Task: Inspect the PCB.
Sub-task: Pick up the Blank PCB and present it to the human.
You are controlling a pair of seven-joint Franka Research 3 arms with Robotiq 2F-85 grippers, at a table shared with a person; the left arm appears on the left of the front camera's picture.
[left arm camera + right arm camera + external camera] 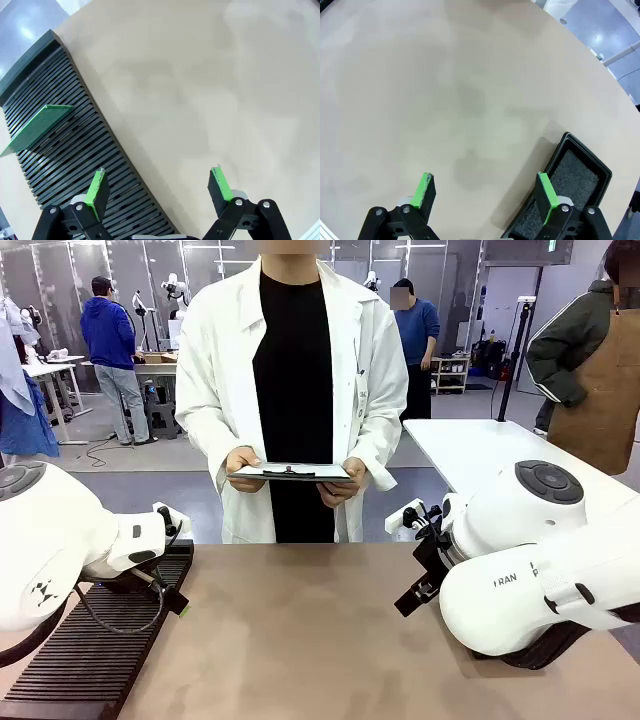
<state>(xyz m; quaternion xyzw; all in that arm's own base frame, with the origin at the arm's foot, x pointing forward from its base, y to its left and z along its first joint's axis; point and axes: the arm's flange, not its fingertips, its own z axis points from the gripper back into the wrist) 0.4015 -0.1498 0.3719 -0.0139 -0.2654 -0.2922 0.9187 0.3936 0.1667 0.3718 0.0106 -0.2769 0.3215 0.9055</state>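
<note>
PCB [40, 127] is sitting tilted in the slotted black rack [65, 160] at the surface's left, left gripper [159, 181] hovering over the rack edge and right gripper [485, 187] hovering by the black tray [577, 172], both with fingers spread and empty.

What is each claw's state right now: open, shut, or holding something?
Left claw: open, holding nothing.
Right claw: open, holding nothing.

PCB [37, 127] in rack [75, 150], left side of table [300, 640]; tray [572, 180] on right side; beyond far edge, centre, clipboard [290, 472] in person's [290, 390] hands.
</note>
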